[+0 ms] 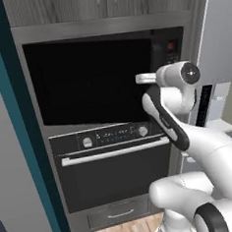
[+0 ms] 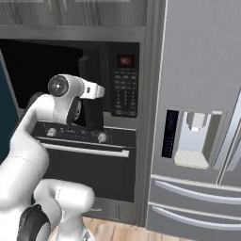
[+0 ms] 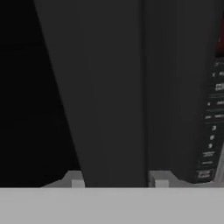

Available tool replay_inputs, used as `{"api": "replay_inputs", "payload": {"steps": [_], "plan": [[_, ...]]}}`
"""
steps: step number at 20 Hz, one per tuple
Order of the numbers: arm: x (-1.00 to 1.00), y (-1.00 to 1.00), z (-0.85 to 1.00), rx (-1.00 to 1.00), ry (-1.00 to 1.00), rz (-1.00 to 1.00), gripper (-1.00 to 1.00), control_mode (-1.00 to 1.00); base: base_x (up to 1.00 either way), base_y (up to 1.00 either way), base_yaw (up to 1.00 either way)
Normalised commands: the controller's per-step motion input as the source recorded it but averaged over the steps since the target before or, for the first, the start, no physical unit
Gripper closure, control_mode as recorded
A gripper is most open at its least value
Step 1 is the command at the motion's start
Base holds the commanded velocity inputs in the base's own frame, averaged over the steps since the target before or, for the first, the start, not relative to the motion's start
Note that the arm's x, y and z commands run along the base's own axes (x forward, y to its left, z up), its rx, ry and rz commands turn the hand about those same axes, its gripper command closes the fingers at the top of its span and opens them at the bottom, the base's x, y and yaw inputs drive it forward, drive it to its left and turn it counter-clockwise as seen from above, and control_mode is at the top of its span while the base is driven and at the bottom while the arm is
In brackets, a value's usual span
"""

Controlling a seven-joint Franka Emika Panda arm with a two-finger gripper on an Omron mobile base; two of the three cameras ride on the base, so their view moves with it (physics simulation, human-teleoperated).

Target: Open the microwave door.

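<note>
Right at the cabinet wall, the microwave sat built into a grey frame above the oven, and its glossy black microwave door filled most of the left base view, wide and flat with almost no reflection. From that side the gripper showed as a pale stub off the rounded white wrist, pressed up against the door's right edge, and the handle itself was lost behind the arm.

Over in the right base view, the thick dark handle bar came clear, a tall vertical slab standing proud of the front, with the gripper reaching onto it from the left. That view also gave the keypad panel with its rows of small buttons and the red display, plus the brushed grey fridge with its recessed dispenser beside the cabinet.

Close in, the hand view showed the bar as a smooth matte charcoal column running between the two fingertips, one tip on each side of it, keypad lettering faint at the right. The fingers straddled the handle, but whether they were actually clenched on it I could not tell.

Below, the oven carried a horizontal silver handle and round knobs.
</note>
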Motion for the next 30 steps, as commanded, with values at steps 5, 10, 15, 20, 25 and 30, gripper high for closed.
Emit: {"api": "replay_inputs", "payload": {"steps": [5, 10, 15, 20, 25, 30], "plan": [[-1.0, 0.58, 1.0, -0.04, -0.07, -0.03, 1.0, -1.0, 0.0, 0.0, 0.0], [-1.0, 0.63, 0.52, -0.11, -0.17, -0.09, 1.0, -1.0, 0.0, 0.0, 0.0], [-1.0, 0.57, -0.68, -0.24, -0.39, -0.05, -1.0, -1.0, 0.0, 0.0, 0.0], [-1.0, 0.02, -0.35, -0.03, -0.34, -0.08, -1.0, -1.0, 0.0, 0.0, 0.0], [-1.0, -0.55, -0.12, 0.03, -0.24, 0.0, -1.0, -1.0, 0.0, 0.0, 0.0], [-0.92, -0.98, 0.62, 0.23, -0.05, 0.0, -1.0, -1.0, 0.0, 0.0, 0.0]]}}
